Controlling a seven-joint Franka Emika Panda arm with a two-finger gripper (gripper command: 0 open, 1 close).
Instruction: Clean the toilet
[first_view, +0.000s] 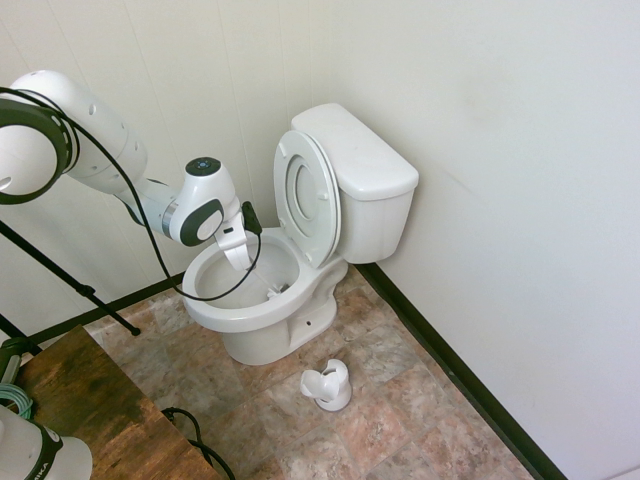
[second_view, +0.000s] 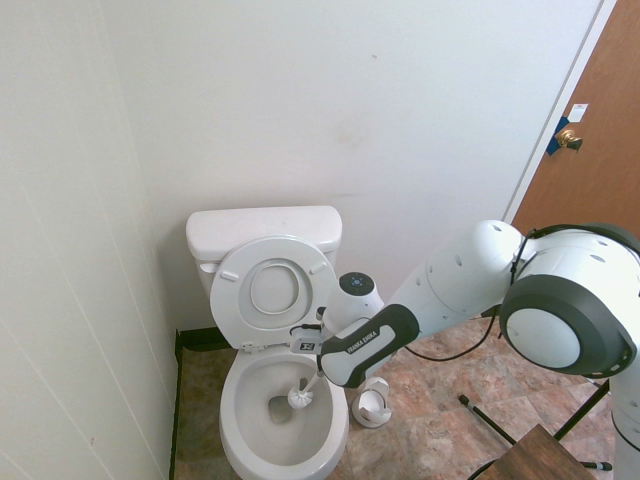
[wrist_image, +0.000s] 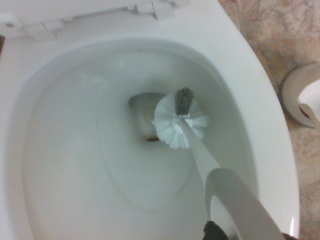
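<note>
— Where's the bowl (wrist_image: 65, 145) from the claw (first_view: 240, 264)?
— Directly below. The claw is closed on the brush (wrist_image: 179, 120), its head inside, beside the drain (wrist_image: 145, 112).
— Next?
— Probably scrub sideways.

The front of the toilet (second_view: 330, 440) was cut off by the second exterior view's bottom edge; the top of the brush (second_view: 300, 397) was hidden there behind the arm (second_view: 440, 295); the brush holder (wrist_image: 295, 95) was cropped by the wrist view's edge; the door (second_view: 600, 150) was cut off too; print on its tag (second_view: 578, 112) could not be read.
</note>
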